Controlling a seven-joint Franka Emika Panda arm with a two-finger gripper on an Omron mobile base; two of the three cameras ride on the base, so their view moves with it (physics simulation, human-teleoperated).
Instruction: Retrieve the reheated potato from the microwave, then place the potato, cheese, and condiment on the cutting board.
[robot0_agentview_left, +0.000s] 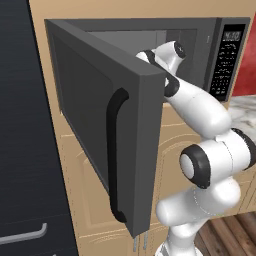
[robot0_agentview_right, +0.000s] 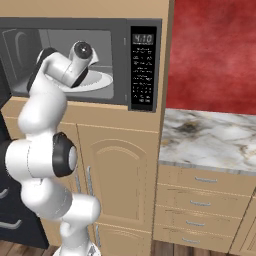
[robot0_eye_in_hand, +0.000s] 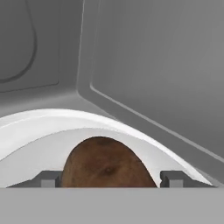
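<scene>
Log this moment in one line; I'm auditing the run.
phase: reaching potato | microwave: door open | potato: on white plate, between gripper fingertips | grip: unconfirmed

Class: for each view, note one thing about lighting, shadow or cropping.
Left base view: flat, even light on the microwave door. Right base view: the plate gleams white inside the cavity. Hand view: the potato is cropped at the bottom, between the end effector fingertips.

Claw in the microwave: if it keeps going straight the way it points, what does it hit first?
The potato. In the hand view it sits dead ahead between the claw tips, on the white plate. Beyond it is the plate rim, then the microwave wall. How close the potato is I can't judge.
</scene>
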